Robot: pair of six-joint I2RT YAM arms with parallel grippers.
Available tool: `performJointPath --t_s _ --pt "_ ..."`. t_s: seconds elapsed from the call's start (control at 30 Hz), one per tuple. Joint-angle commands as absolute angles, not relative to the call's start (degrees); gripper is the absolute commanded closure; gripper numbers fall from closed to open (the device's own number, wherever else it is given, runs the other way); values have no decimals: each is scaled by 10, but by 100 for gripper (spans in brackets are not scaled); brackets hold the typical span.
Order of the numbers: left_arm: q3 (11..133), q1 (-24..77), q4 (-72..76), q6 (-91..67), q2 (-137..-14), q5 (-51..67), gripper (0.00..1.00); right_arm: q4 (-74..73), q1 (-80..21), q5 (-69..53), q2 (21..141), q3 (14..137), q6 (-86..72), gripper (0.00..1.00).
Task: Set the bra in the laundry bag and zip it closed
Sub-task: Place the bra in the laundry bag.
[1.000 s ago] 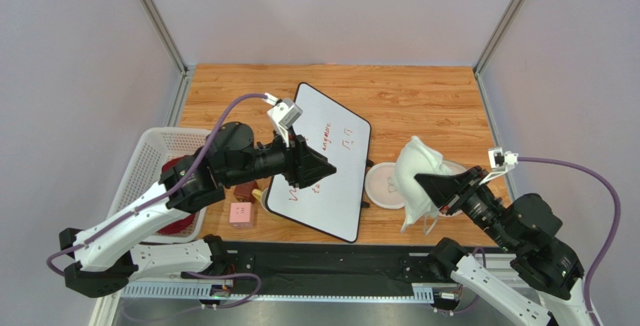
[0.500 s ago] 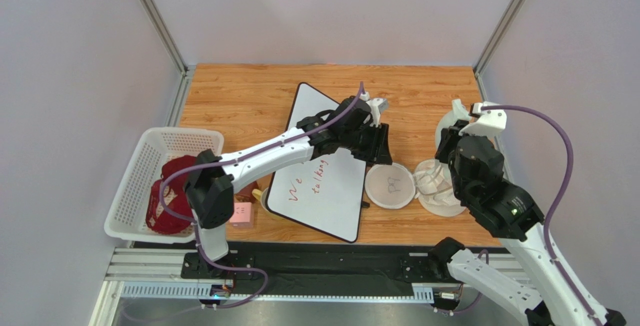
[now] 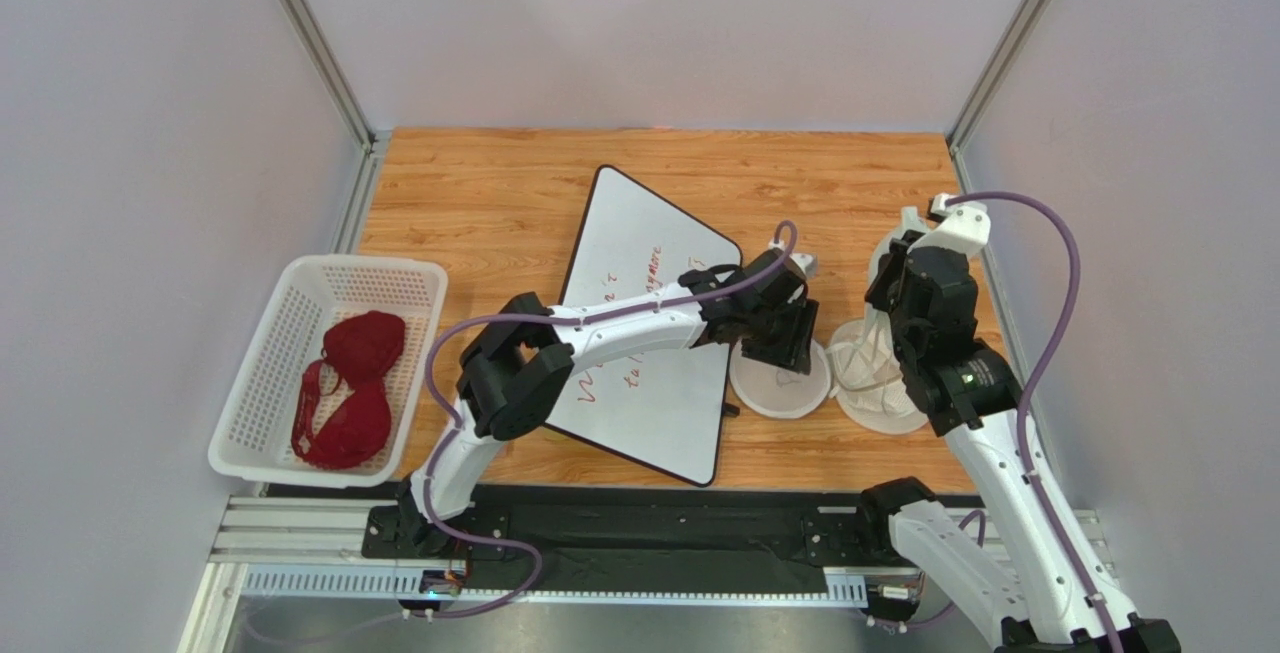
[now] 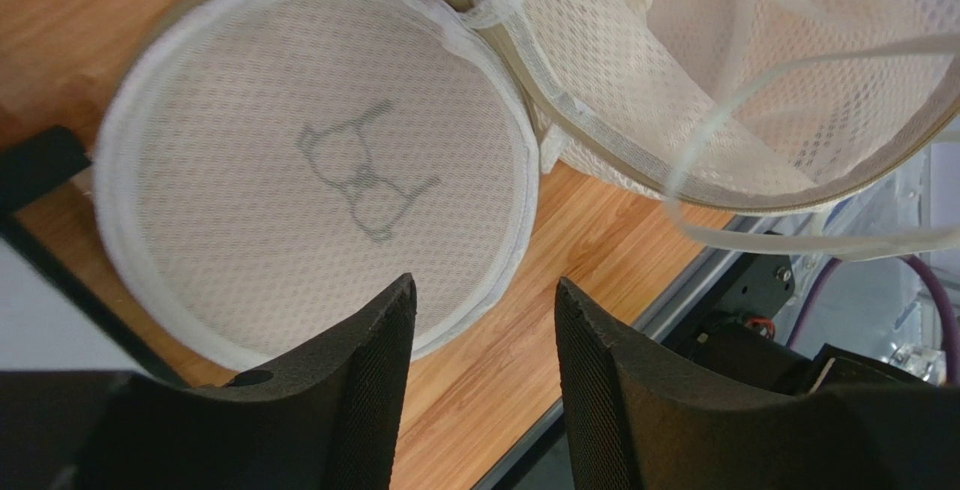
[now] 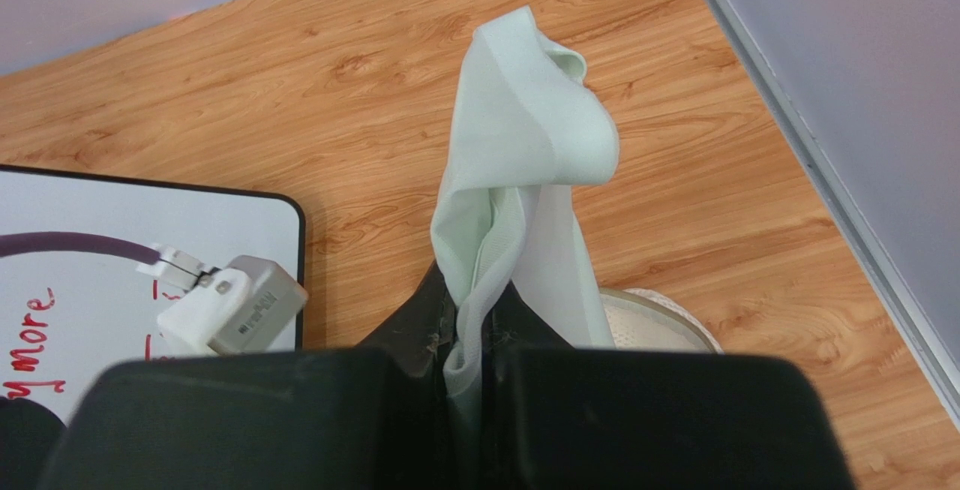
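The maroon bra (image 3: 353, 383) lies in the white basket (image 3: 259, 398) at the left, far from both grippers. The white mesh laundry bag (image 3: 876, 380) sits open at the right, its disc lid (image 3: 781, 386) flat beside it. In the left wrist view the lid (image 4: 316, 175) shows its bra icon and the bag's open mouth (image 4: 699, 74). My left gripper (image 3: 784, 335) (image 4: 482, 293) hovers open over the lid's near edge, nothing between its fingers. My right gripper (image 3: 899, 266) (image 5: 473, 321) is shut on a pale green bra, holding it upright.
A whiteboard (image 3: 646, 398) with red writing lies under my left arm, in the middle of the wooden table. The table's front edge and metal rail (image 4: 721, 276) run just past the lid. Grey walls and corner posts enclose the table.
My left gripper swung from over the whiteboard to the lid. My right arm sank and moved toward the back of the table with the green bra; the bag's body stayed on the table.
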State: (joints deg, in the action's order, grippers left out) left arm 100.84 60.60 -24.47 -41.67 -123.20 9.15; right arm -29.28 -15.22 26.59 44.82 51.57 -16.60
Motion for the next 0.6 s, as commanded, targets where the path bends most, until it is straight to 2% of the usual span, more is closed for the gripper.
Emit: performJointPath --t_s 0.0,0.13,0.37,0.57 --pt "997 620 -191 -405 -1231 97 44 -123 -150 229 432 482 -122 100" --pt "982 618 -169 -425 -1252 112 44 -97 -150 199 444 497 -141 100" --pt "974 611 -174 -451 -1275 118 45 -82 -149 229 515 526 -155 100" --pt "942 595 -156 -474 -1283 138 45 -113 -150 249 528 517 -90 100"
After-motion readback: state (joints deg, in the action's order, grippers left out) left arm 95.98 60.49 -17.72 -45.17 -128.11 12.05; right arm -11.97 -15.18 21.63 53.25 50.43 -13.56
